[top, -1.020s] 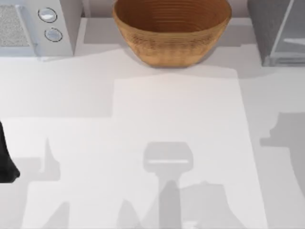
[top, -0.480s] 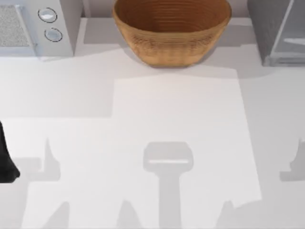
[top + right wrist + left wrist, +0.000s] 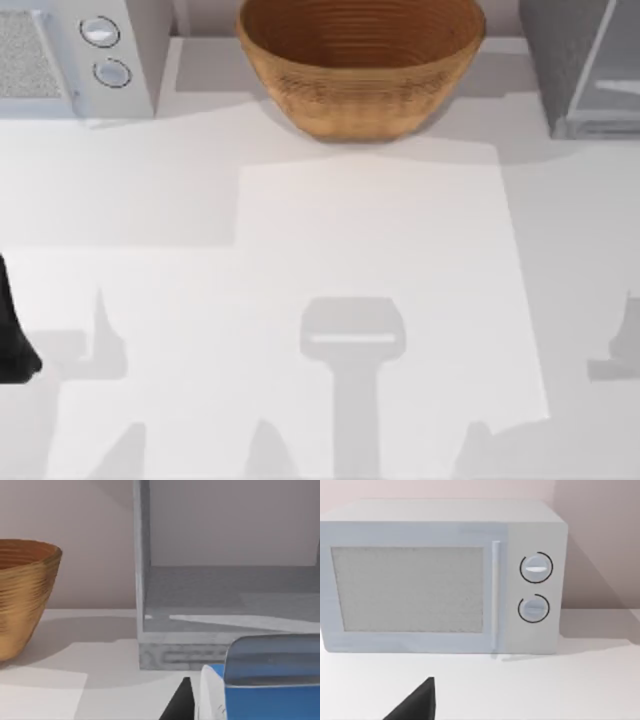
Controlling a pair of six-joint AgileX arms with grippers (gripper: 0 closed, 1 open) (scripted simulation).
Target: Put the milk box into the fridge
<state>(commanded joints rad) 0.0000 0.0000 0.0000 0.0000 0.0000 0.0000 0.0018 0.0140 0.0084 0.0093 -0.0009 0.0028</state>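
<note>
The fridge [image 3: 225, 600] stands open straight ahead of my right wrist, its floor bare, the basket [image 3: 22, 595] well to one side of it. The milk box [image 3: 265, 690] sits right up against my right gripper, upright, blue face away from the fridge's opening, so I judge a forward push carries it in. I cannot tell whether my fingers pinch it. My left arm [image 3: 12, 335] idles far from the fridge, facing the microwave [image 3: 440, 575].
</note>
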